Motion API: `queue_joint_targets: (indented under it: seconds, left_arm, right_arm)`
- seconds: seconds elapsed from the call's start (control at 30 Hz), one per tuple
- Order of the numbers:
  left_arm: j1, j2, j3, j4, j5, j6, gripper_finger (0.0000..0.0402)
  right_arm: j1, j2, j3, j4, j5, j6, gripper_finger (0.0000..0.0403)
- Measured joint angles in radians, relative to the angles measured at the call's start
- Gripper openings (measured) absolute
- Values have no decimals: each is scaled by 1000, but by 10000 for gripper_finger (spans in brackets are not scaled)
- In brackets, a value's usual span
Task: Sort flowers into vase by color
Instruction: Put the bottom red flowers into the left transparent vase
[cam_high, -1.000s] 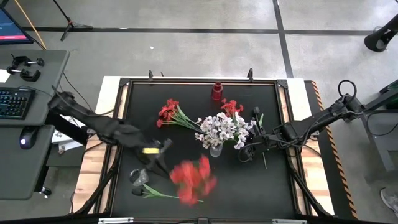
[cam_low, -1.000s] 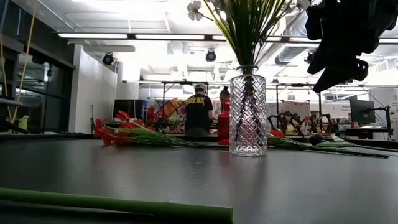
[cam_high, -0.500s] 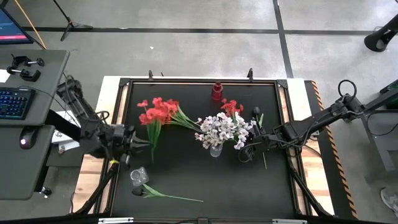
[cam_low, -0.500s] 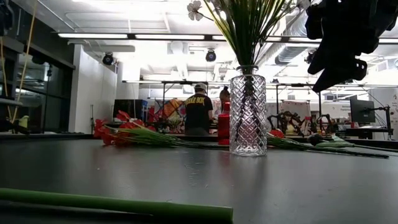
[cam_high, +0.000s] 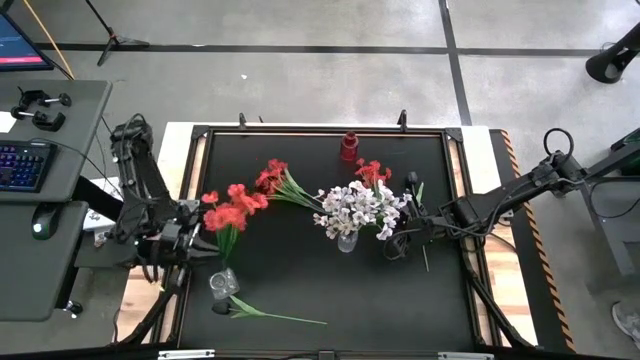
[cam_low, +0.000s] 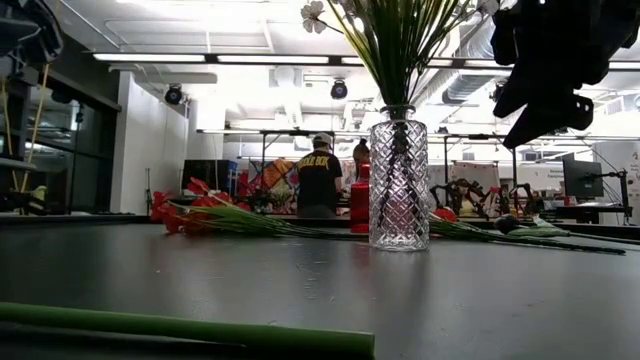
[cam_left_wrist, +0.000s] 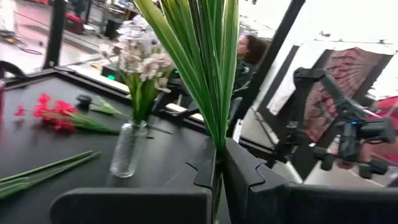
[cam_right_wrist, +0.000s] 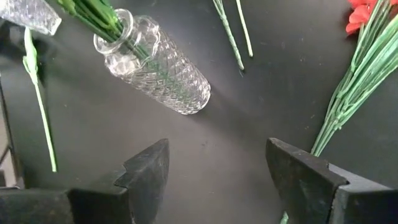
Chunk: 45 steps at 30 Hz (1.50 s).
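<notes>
My left gripper is at the table's left edge, shut on a bunch of red flowers; its green stems rise between the fingers in the left wrist view. An empty glass vase stands just near of it. A second glass vase at mid-table holds the white flowers. More red flowers and a dark bloom lie on the table. My right gripper hovers open, right of the white-flower vase. My left gripper pinches the red bunch's green stems between its two fingers, which come level from the table's left and lie across the stems. The bunch is lifted clear of the table, and its blooms lie toward the far side of the fingers.
A single green stem lies on the near part of the table beside the empty vase. A small red bottle stands at the far edge. Loose stems lie around the right gripper. A person shows in the room beyond the table.
My left gripper has swung from the table's near middle toward its left edge, turning as it went. The red bunch it holds went with it: the blooms, earlier blurred near the near edge, now sit farther left and farther from the near edge.
</notes>
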Motion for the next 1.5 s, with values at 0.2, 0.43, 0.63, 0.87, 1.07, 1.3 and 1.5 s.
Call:
queue_joint_targets:
  seconds: [0.2, 0.43, 0.63, 0.87, 1.07, 1.3, 1.5]
  left_arm:
    - [-114, 11, 0, -86, -106, -102, 0]
    - [-171, 96, 0, -247, -234, -299, 0]
    - [-192, 164, 0, -324, -258, -470, 0]
    - [-208, 235, 0, -324, -257, -577, 0]
    - [-194, 284, 0, -324, -222, -581, 10]
    - [-166, 292, 0, -308, -148, -600, 61]
    - [-166, 292, 0, -277, -146, -604, 127]
  right_arm:
    - [0, 0, 0, 12, 0, 56, 256]
    - [-1, 0, 0, 80, 3, 56, 256]
    - [-1, 0, 0, 112, 30, 79, 256]
    - [-1, 0, 0, 111, 50, 105, 256]
    - [-1, 0, 0, 114, 49, 105, 256]
    - [-1, 0, 0, 123, 49, 106, 256]
    - [-1, 0, 0, 123, 48, 105, 256]
